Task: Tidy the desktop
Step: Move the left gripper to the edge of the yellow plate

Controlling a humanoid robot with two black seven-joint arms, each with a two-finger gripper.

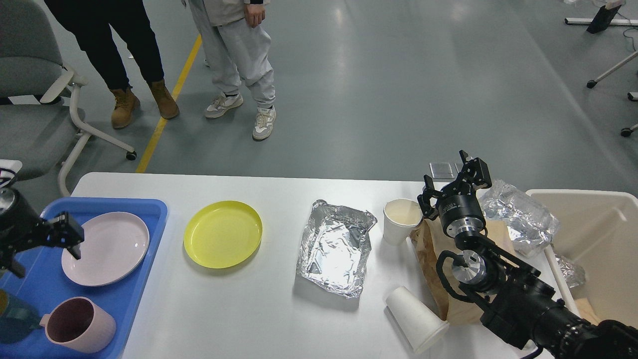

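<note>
Now the left claw (pixel 47 249) hangs released over the tray (pixel 124 299), the mug (pixel 79 326) at its six o'clock, while the right claw (pixel 451 182) gapes empty above the desktop (pixel 249 309).

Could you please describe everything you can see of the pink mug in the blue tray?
The pink mug stands upright in the near corner of the blue tray, its mouth open to the camera. It looks like smooth matte plastic or ceramic, pale pink outside and darker, maroon-looking inside, with nothing visible in it. A small handle sticks out on its left side. It sits just in front of the pink plate, not touching it. The left tool hangs above the plate, clear of the mug.
</note>
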